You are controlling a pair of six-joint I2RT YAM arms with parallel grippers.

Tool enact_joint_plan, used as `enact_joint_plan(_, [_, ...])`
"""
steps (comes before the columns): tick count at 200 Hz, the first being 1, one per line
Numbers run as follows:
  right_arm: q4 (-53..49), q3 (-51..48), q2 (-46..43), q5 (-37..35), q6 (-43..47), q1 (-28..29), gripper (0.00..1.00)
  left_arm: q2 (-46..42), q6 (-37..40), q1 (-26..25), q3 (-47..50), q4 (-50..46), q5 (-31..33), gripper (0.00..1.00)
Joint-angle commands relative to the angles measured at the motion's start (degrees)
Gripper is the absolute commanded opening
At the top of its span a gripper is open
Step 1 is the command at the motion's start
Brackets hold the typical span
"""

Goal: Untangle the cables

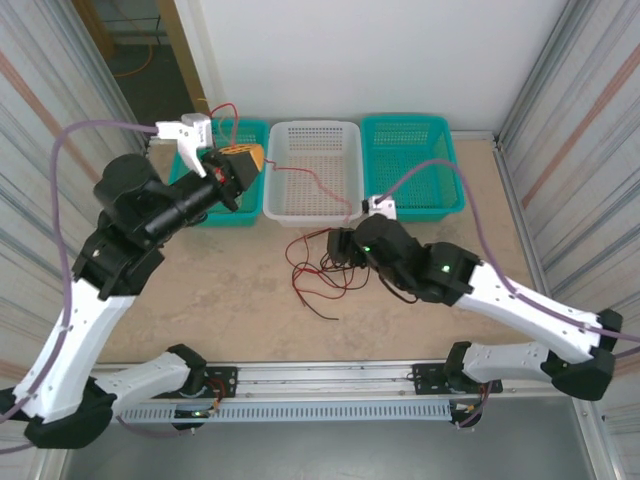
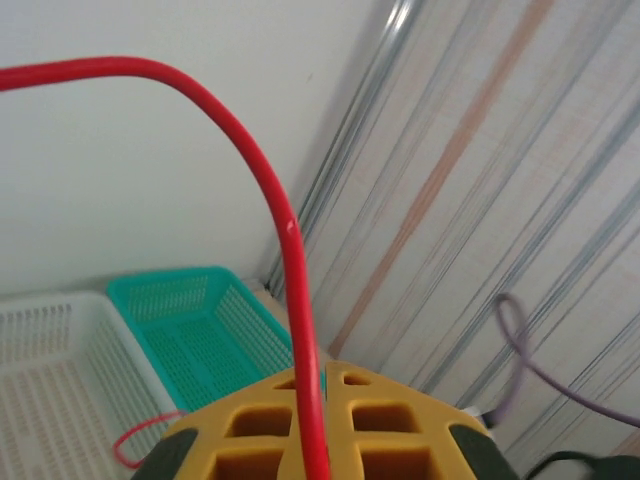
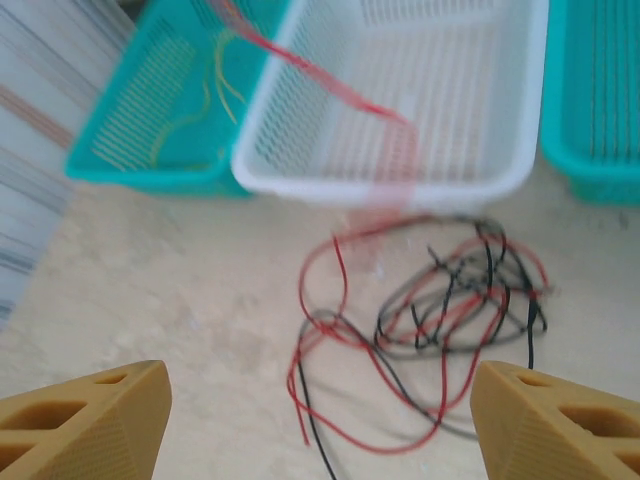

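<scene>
The left gripper (image 1: 243,160) is hanging raised above the left teal basket (image 1: 252,205), its yellow fingers (image 2: 380,420) pinching shut on a red cable (image 1: 296,171). In the left wrist view the cable (image 2: 270,190) is rising out from between the closed fingers, arching up and over to the left. From above, it is looping up past the gripper, then draping across the white basket (image 1: 315,125) and dropping over its near rim toward the table (image 1: 200,300).

The rest of the cables are lying in a tangle (image 1: 322,268) on the table just in front of the white basket – red and black strands looping through one another, with a few loose ends trailing toward the near edge. In the right wrist view the tangle (image 3: 440,300) is sitting a little right of centre, and the blurred red cable is slanting over the white basket's rim (image 3: 390,185) down to it. A few yellow cables (image 3: 222,95) are lying inside the left teal basket (image 3: 130,165).

The right gripper (image 1: 340,250) is hovering high at the right side of the tangle. Its fingers (image 3: 90,410) are standing wide apart and holding nothing – the table and loose strands are showing between them.

The right teal basket (image 1: 410,160) is sitting beside the white one.
</scene>
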State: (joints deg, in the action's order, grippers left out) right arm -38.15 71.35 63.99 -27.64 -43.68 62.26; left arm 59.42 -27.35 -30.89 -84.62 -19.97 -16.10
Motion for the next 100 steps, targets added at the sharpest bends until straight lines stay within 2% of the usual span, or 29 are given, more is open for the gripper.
enact_joint_plan(1, [0.91, 1.57, -0.69, -1.80, 9.27, 2.34, 0.81, 2.04, -13.71, 5.70, 5.02, 5.41, -16.04, 0.00])
enact_joint_plan(13, [4.88, 2.25, -0.43, 2.63, 12.08, 2.52, 0.86, 2.71, -17.35, 7.29, 7.38, 9.32, -20.30, 0.00])
enact_joint_plan(24, [6.41, 4.08, 0.84, 7.30, 13.35, 1.51, 0.87, 3.68, -19.01, 7.60, 8.15, 11.11, -23.16, 0.00])
enact_joint_plan(54, [8.79, 8.56, 4.90, 15.38, 15.48, -3.08, 0.90, 4.68, -20.08, 7.51, 8.51, 11.46, -25.89, 0.00])
enact_joint_plan(80, [9.50, 12.11, 9.10, 22.24, 15.36, -8.39, 0.87, 5.41, -20.00, 7.52, 7.64, 11.07, -28.19, 0.00])
enact_joint_plan(100, [11.16, 15.02, 12.35, 26.89, 17.27, -8.92, 0.78, 5.69, -20.38, 7.52, 7.57, 11.18, -28.93, 0.00])
